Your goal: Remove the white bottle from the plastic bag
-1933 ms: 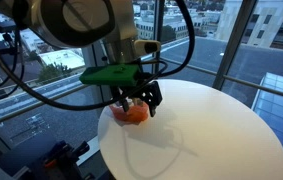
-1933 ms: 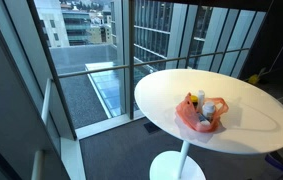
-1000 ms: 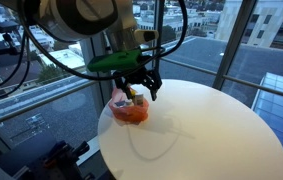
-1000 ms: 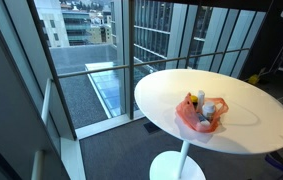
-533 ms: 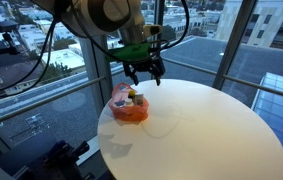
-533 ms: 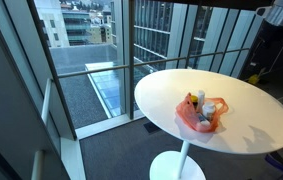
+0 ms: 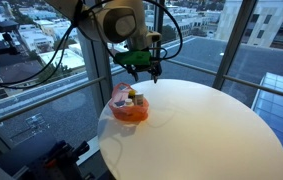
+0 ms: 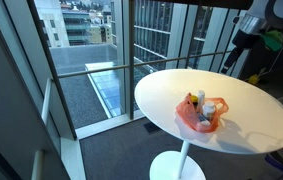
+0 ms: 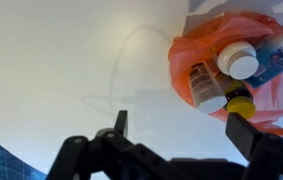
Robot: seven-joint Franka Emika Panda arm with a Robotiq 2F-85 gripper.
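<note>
The gripper (image 9: 177, 120), jaws apart and empty, hangs above 1 plastic bag (image 9: 185, 62) holding several items, including a white bottle (image 9: 243, 63) and a yellow-capped bottle (image 9: 240, 103).

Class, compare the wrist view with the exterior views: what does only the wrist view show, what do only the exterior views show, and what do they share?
Only the wrist view: a look down into the orange plastic bag, showing the white bottle by its round cap, a yellow cap beside it, and how wide the gripper stands open. Only the exterior views: the robot arm, the tall glass windows with city buildings beyond, and the table's pedestal. Shared: the bag lying on the round white table.
</note>
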